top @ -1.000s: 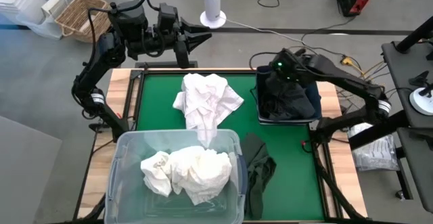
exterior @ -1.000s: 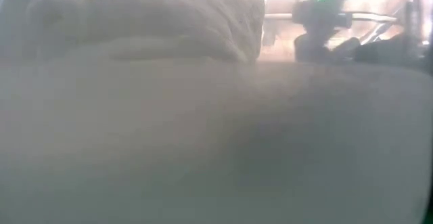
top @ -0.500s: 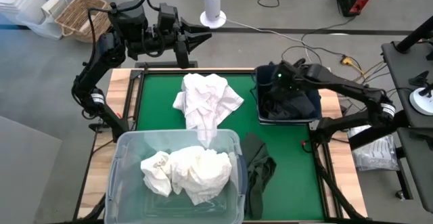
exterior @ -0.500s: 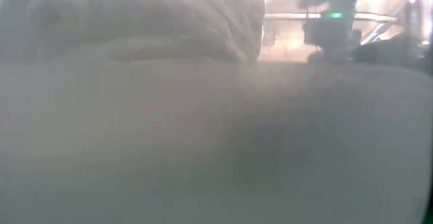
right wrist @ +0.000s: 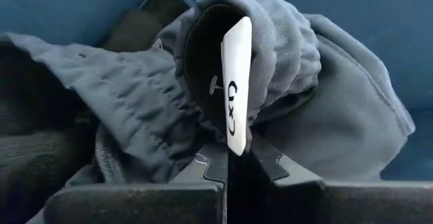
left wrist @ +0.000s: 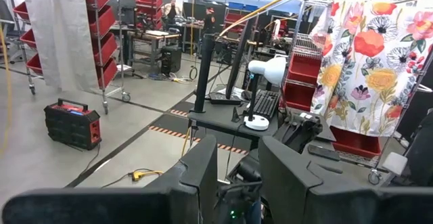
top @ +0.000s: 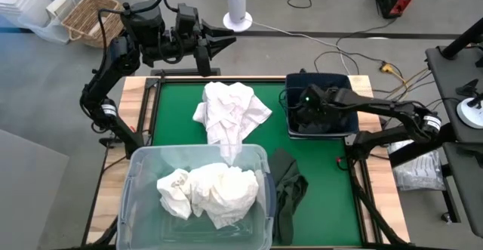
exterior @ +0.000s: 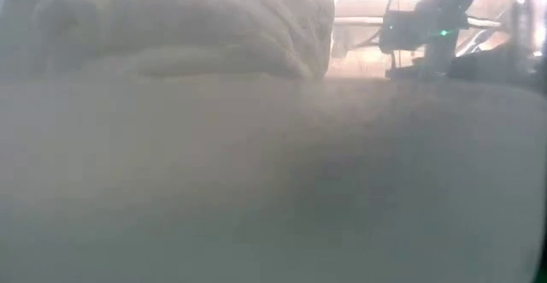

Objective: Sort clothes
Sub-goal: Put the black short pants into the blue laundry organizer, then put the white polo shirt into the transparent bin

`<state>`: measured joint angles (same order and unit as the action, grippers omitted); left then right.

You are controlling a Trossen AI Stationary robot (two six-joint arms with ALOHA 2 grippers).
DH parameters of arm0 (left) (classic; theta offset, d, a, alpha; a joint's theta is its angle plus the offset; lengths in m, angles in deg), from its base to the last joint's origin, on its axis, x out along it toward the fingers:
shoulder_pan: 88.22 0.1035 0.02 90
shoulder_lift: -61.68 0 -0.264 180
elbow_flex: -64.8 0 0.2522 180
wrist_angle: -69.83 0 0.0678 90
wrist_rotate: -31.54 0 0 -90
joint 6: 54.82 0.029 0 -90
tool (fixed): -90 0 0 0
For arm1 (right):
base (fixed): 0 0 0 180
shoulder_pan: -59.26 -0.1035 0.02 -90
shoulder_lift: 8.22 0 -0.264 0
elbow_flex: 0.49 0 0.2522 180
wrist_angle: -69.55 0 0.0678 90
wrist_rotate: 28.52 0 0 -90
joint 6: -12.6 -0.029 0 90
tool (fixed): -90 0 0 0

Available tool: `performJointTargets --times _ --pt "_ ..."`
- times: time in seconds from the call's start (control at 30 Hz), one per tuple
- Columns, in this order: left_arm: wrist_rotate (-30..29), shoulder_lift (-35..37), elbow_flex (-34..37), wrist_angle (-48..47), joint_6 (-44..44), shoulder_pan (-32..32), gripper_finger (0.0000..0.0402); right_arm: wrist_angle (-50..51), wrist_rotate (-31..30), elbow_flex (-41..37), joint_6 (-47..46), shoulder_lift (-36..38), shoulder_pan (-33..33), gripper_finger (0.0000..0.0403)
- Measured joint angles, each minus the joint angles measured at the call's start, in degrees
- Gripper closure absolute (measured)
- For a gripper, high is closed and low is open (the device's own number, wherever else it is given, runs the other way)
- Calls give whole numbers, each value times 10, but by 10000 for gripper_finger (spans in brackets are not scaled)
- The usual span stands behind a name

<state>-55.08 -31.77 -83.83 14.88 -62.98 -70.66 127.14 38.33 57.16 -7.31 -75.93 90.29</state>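
A heap of white clothes lies on the green mat, one end draped over the far rim of the clear tub. More white clothes fill the tub. An olive green garment lies on the mat right of the tub. Dark clothes sit in the dark blue bin. My right gripper is down in the bin, shut on a navy garment. My left gripper hangs open, high beyond the table's far edge. My right gripper pinches a bunched fold of the navy garment between its two fingers, right beside a white label. Several layers crowd over the fingertips. The rest of the garment lies slack on the other dark clothes in the bin.
The tub takes up the near left of the mat and blocks the low view with its hazy wall. The bin stands at the mat's far right corner. Bare green mat shows left of the white heap and between the heap and the bin.
My right gripper has moved toward the table's near edge and down into the bin, staying shut. The dark garment has come with it, dropping from the bin's far part into its near part, so the bin's blue far end now shows.
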Motion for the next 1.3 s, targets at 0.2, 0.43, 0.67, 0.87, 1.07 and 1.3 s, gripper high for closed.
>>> performJointTargets --times 0.2,0.43,0.67,0.87,1.07,1.3 --pt "-1 0 0 0 0 0 313 -54 0 -49 -9 -17 0 390" --pt "-16 0 0 0 0 0 312 -100 3 -82 -27 -50 0 390" --pt "-16 0 0 0 -3 0 312 -83 20 -63 -32 -23 0 362" --pt "-16 0 0 0 -4 0 312 -63 22 -23 -8 8 0 291" --pt "-16 0 0 0 -4 0 312 20 26 33 -3 19 0 223" --pt "-16 0 0 0 -4 0 312 137 36 134 -21 19 0 164"
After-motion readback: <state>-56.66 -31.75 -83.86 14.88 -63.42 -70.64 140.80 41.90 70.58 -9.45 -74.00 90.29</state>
